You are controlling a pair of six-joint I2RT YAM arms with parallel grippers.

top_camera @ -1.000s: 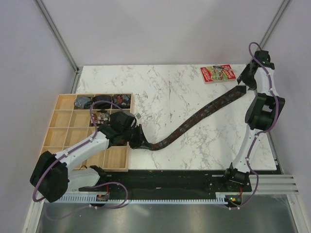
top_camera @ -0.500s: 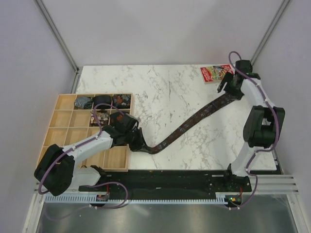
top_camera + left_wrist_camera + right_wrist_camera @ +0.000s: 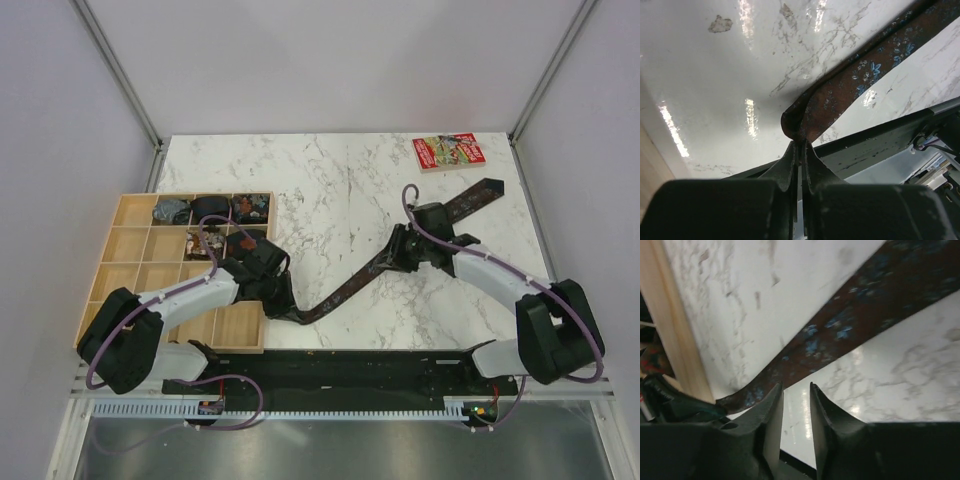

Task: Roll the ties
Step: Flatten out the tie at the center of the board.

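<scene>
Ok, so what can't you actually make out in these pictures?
- Top view: the tie's near end, hidden under the left jaws; its middle, covered by the right arm.
- Top view: the items in the wooden tray, too small to identify.
- Right wrist view: the tie's pattern, blurred.
- Left wrist view: how much fabric the shut jaws pinch, hidden between them.
</scene>
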